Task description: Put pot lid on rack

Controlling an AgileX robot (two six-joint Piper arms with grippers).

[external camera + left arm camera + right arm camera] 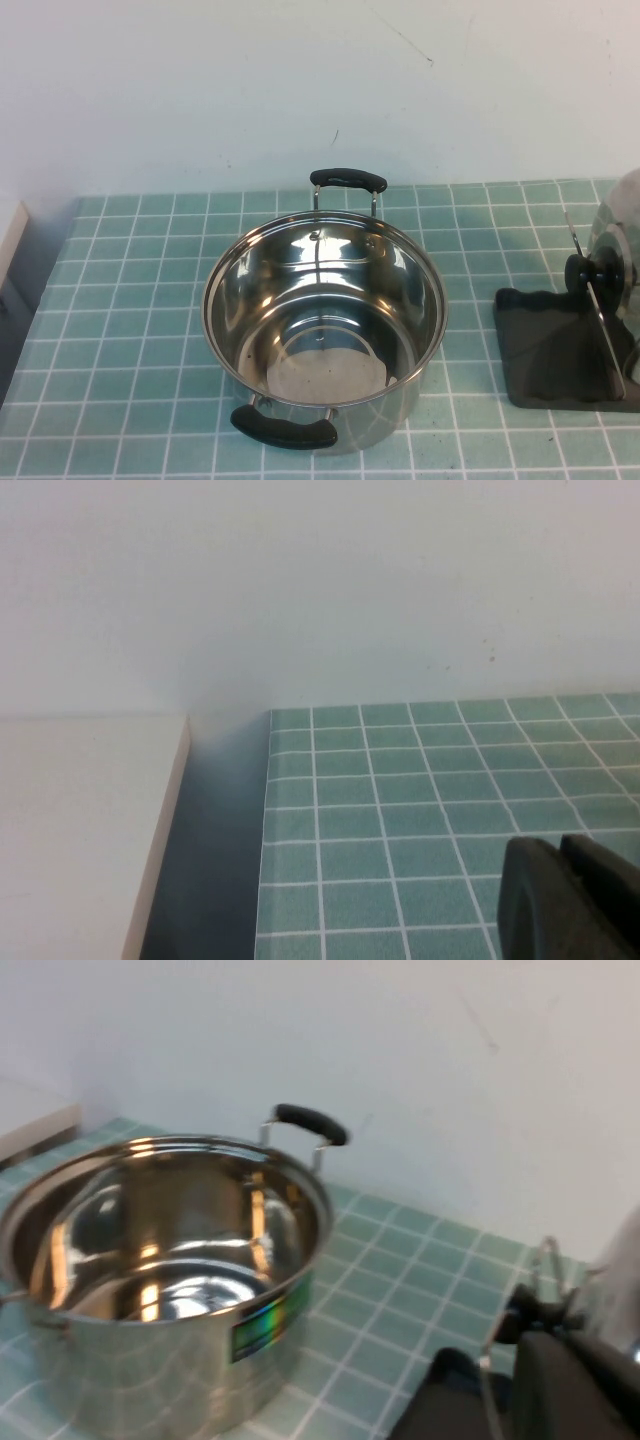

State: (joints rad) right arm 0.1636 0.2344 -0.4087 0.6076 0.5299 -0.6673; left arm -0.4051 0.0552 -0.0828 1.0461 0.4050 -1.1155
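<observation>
left gripper [568, 900] fingers pressed together over the tiled surface [400, 820]; right gripper's [575, 1385] too. pot lid [618, 235] upright in rack [560, 350], beside pot [325, 320].

The pot lid [622, 232] is a round, shiny stainless-steel dome with a black knob [588, 270] at its centre; it stands on edge in the rack [555, 352] at the table's right side, knob facing left toward the table centre, and is partly cut off by the edge of the high view. The rack is a dark grey, flat rectangular tray with thin upright wire dividers [596, 310], one of which crosses behind the knob. In the right wrist view the lid [612, 1295] appears blurred above the dark tray [450, 1410].
</observation>
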